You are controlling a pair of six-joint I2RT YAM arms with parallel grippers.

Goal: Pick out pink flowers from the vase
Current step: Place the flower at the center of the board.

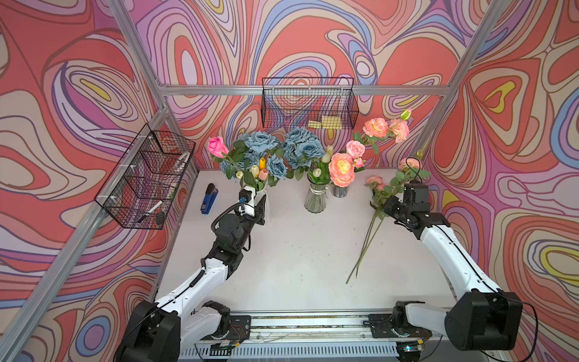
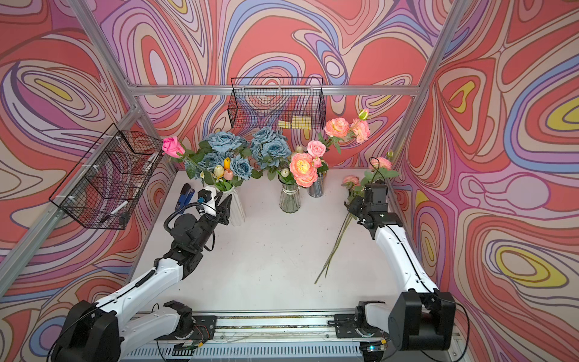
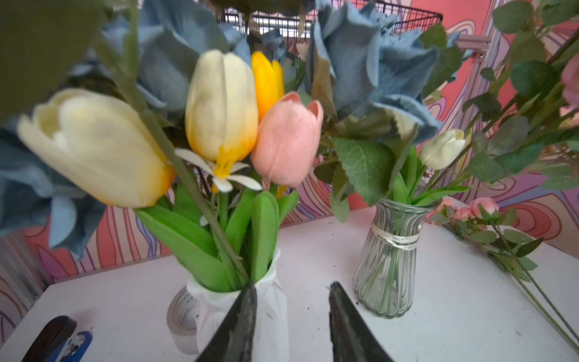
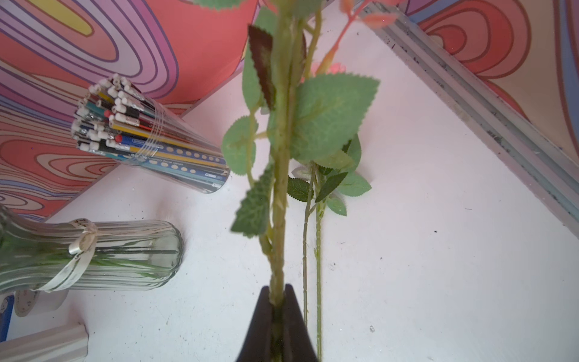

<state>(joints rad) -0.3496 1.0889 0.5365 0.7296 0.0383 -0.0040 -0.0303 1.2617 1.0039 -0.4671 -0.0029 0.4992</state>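
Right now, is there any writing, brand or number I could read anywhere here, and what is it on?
Nothing can be read for certain.
Tape roll beside the white vase: curved print, too blurred.
Pencils in the clear cup: small print, too small to read.

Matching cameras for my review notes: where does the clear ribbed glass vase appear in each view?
Both top views: glass vase at the back centre, beside the pencil cup.
Left wrist: glass vase beside the white vase.
Right wrist: glass vase seen sideways, near the pencil cup.
Shared landmark: pink flowers lying on the table.
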